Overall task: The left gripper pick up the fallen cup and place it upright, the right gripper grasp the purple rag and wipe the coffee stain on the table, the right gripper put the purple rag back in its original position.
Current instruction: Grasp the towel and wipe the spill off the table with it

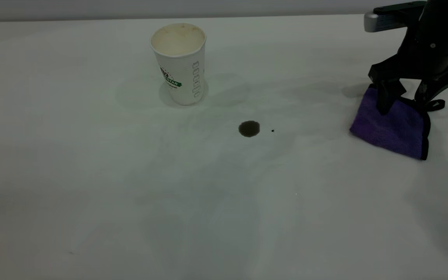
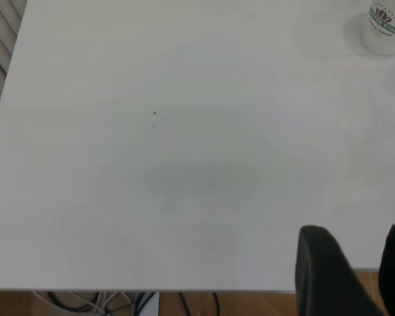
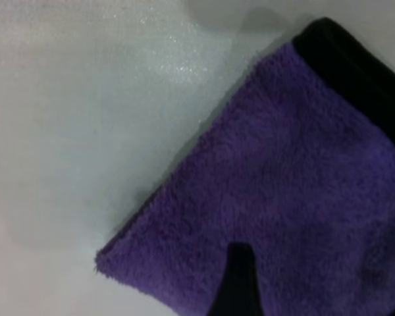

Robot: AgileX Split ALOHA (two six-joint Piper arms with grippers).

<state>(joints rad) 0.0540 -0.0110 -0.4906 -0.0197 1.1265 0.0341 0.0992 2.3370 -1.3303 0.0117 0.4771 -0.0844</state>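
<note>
Cup (image 1: 180,62) upright, far left of centre. Coffee stain (image 1: 249,128) unwiped, mid-table (image 1: 91,194). Purple rag (image 1: 393,126) flat at right edge. Right gripper (image 1: 403,99) directly above rag's far edge, fingers spread, straddling cloth, not yet closed. Stain well left of rag. Left gripper (image 2: 352,263) parked, fingers apart.

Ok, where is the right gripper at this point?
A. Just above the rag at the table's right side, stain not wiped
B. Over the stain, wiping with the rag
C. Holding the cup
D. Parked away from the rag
A: the right gripper is just above the rag at the right of the table, its fingers astride the rag's far edge, while the stain sits uncovered near the upright cup.
</note>
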